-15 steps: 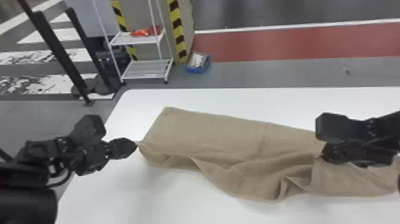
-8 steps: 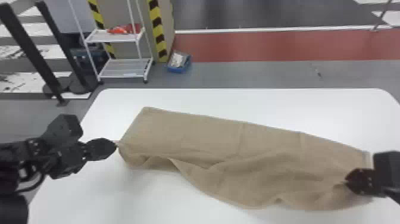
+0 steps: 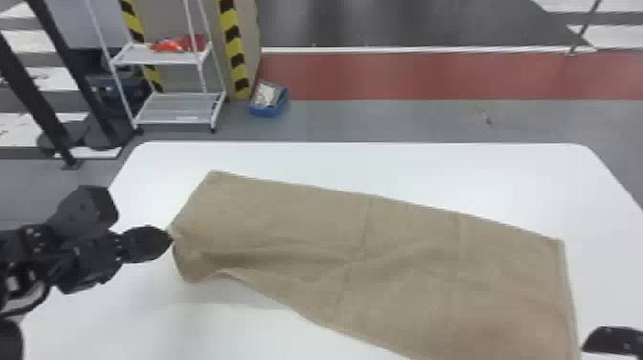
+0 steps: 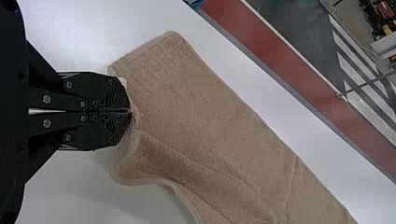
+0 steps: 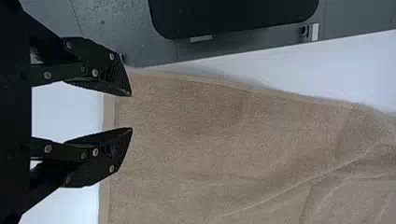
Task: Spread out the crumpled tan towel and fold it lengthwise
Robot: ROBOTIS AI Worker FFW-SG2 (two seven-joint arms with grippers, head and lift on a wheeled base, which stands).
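Observation:
The tan towel (image 3: 402, 258) lies spread across the white table, its right part wide and nearly flat, its left front edge drawn in with soft wrinkles. At the towel's left end, my left gripper (image 3: 170, 238) is shut on the edge. The left wrist view shows that gripper (image 4: 130, 111) pinching the hem of the towel (image 4: 210, 121). My right gripper (image 3: 586, 345) is at the lower right, beside the towel's right end. In the right wrist view the right gripper (image 5: 131, 112) stands open over a corner area of the towel (image 5: 224, 140), nothing between its fingers.
Bare white table (image 3: 363, 165) runs behind the towel and along its left front side. Beyond the table stand a white wire shelf (image 3: 177, 107) and a blue box (image 3: 269, 99) on the floor. A dark rounded object (image 5: 233, 16) lies past the table edge.
The right gripper has let go of the towel and moved right and toward the front. The towel's right part has been drawn out flatter. My left gripper keeps its hold; the head view has shifted.

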